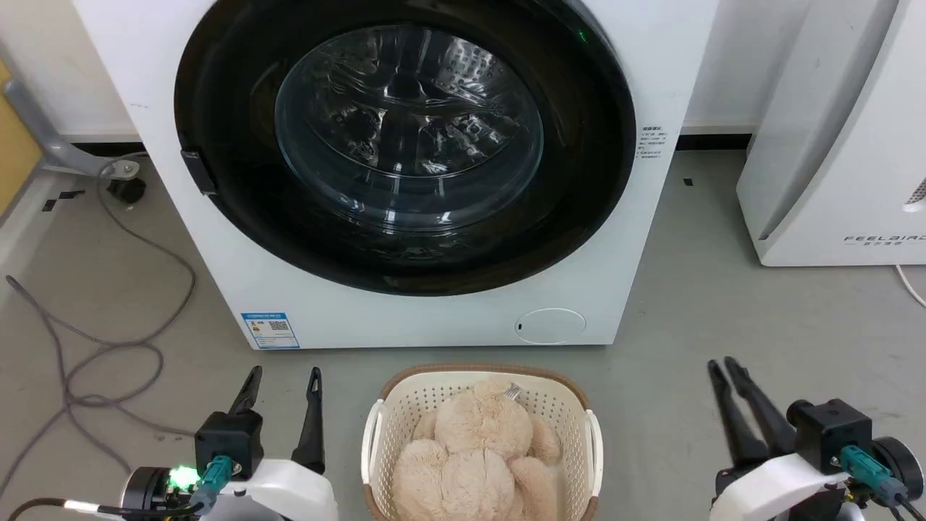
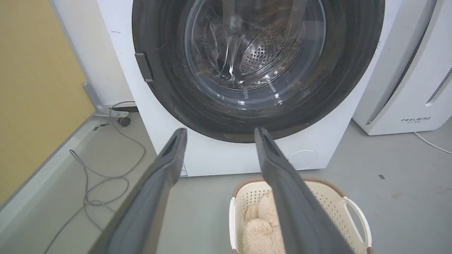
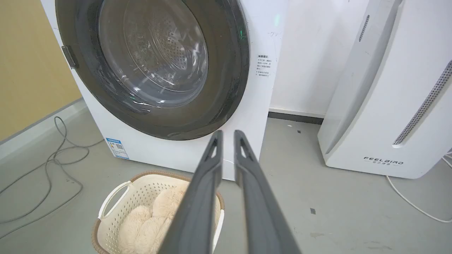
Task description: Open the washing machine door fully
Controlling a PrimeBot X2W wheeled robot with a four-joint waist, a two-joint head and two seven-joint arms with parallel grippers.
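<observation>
**Head view:** The door point(image 1: 405, 145) is shut, flush in the white washer point(image 1: 405, 318), with its small tab point(image 1: 197, 171) at the left edge. Both arms hang low, well short of it. The left jaws are spread wide and empty; the right jaws are nearly together, with nothing between them. One basket point(image 1: 477, 369) holding one plush toy point(image 1: 481, 441) stands on the floor between the arms, just before the machine. One grey cable point(image 1: 108, 340) loops to the left.

**Left wrist view:** The two open fingers point(image 2: 166, 165) aim at the door's lower rim. The tab sits higher and to their left.

**Right wrist view:** The fingers point(image 3: 201, 183) show only a slim gap. One white appliance point(image 3: 388, 106) stands beside the washer.

**Risks:** The tab is small and the door glossy, so a shallow pinch could slip off and leave the door latched. The swinging door may also meet the right arm if that arm stays in its path, and the cable could foul the wheels.

**Count:** one door, one tab, two sets of jaws.
</observation>
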